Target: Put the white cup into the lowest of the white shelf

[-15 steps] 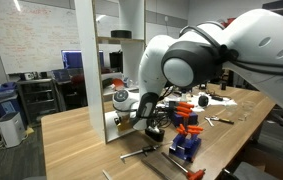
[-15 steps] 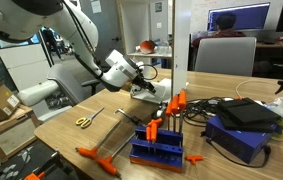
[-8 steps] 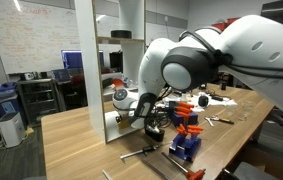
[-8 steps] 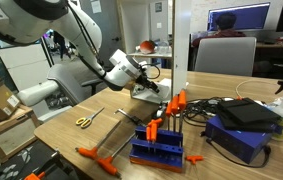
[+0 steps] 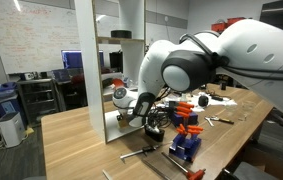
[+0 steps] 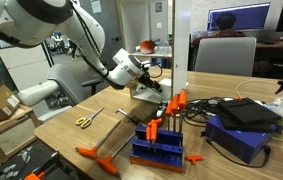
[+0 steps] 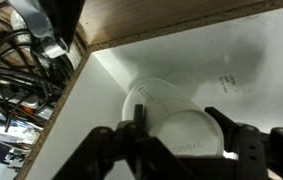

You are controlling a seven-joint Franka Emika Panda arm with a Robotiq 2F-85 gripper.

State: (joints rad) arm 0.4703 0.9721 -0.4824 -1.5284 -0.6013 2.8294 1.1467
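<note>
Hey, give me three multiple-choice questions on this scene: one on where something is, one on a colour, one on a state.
1. Where is the white cup?
A. Between the end effector's fingers
B. On the floor
C. On the top board
2. What colour are the clamps?
A. Green
B. Orange
C. Pink
3. How is the white shelf?
A. Lying flat
B. Upright
C. Folded
Answers: 1 A, the wrist view shows fingers flanking it; 2 B, they look orange in an exterior view; 3 B, it stands on the table.
</note>
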